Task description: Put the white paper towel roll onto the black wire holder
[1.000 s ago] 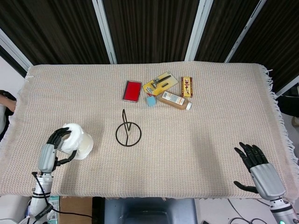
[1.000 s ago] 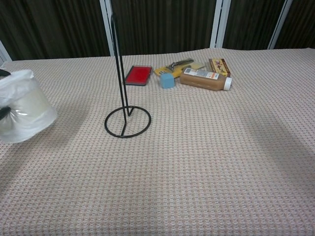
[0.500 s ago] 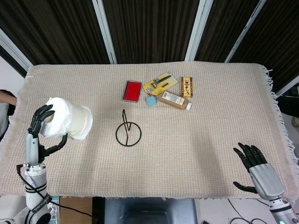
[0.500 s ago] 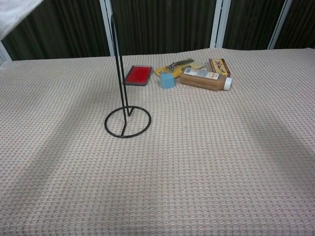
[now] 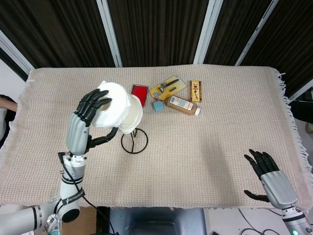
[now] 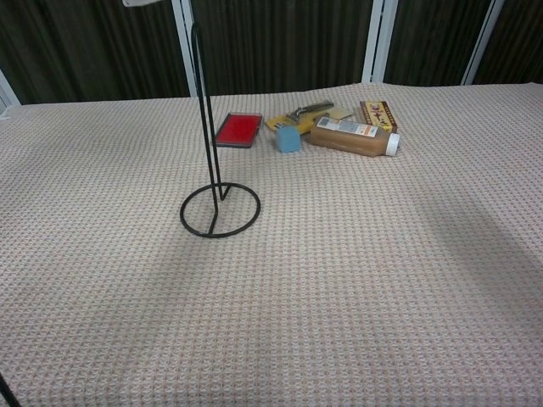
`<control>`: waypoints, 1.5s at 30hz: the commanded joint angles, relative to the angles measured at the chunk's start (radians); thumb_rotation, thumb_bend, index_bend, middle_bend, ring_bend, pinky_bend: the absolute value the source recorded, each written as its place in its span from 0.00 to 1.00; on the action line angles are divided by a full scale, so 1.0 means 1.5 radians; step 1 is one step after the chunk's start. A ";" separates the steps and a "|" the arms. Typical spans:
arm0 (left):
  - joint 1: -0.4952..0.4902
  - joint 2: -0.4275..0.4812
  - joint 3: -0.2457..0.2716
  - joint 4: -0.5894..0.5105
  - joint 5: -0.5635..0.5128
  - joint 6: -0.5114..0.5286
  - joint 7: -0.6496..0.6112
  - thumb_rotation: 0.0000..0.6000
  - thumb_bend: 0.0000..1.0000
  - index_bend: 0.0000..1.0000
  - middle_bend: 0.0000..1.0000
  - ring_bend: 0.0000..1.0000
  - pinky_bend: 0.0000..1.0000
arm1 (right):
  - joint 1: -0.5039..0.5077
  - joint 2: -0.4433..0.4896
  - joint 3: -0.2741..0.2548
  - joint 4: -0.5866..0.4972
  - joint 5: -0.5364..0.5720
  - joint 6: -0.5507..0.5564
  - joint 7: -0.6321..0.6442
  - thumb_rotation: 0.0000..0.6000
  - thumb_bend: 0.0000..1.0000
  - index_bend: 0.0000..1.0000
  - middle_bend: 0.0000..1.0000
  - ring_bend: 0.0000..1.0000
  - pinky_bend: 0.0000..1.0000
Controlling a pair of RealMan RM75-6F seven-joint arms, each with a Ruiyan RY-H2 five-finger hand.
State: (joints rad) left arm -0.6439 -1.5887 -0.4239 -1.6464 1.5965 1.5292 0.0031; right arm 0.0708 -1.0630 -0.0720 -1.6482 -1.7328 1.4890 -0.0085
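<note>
My left hand point(image 5: 90, 115) grips the white paper towel roll point(image 5: 121, 108) and holds it in the air over the black wire holder point(image 5: 134, 142). The roll covers the holder's upright rod in the head view. In the chest view the black wire holder point(image 6: 219, 209) stands on the cloth with its rod upright, and only a sliver of the paper towel roll point(image 6: 151, 2) shows at the top edge. My right hand point(image 5: 268, 171) hovers open near the table's front right corner, fingers spread, holding nothing.
Behind the holder lie a red tin point(image 5: 138, 95), a yellow card with a tool point(image 5: 167, 86), a small blue block point(image 5: 158, 105), a brown bottle on its side point(image 5: 183, 105) and a dark red box point(image 5: 195, 91). The beige cloth point(image 5: 220, 137) covers the table.
My left hand has lifted the roll from the front left of the table and carried it up and right until it is above the holder. The right hand has stayed put.
</note>
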 commanded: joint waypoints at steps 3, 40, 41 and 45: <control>-0.030 -0.035 0.003 0.034 -0.018 -0.026 0.025 1.00 0.73 0.74 0.80 0.78 1.00 | 0.000 0.003 0.002 0.000 0.002 0.002 0.006 1.00 0.09 0.00 0.00 0.00 0.00; -0.044 0.004 0.074 0.052 -0.041 -0.084 0.049 1.00 0.42 0.01 0.09 0.02 0.13 | -0.003 0.008 0.002 0.000 -0.002 0.011 0.017 1.00 0.09 0.00 0.00 0.00 0.00; -0.043 0.005 0.074 0.049 -0.043 -0.085 0.051 1.00 0.41 0.00 0.04 0.00 0.09 | -0.003 0.008 0.001 0.000 -0.002 0.011 0.017 1.00 0.09 0.00 0.00 0.00 0.00; -0.042 0.008 0.074 0.043 -0.047 -0.086 0.057 1.00 0.38 0.00 0.00 0.00 0.04 | -0.003 0.008 0.001 0.000 -0.002 0.011 0.017 1.00 0.09 0.00 0.00 0.00 0.00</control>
State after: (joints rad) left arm -0.7073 -1.5777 -0.3126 -1.5776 1.5276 1.4014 0.0848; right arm 0.0658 -1.0508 -0.0706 -1.6475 -1.7365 1.5056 0.0164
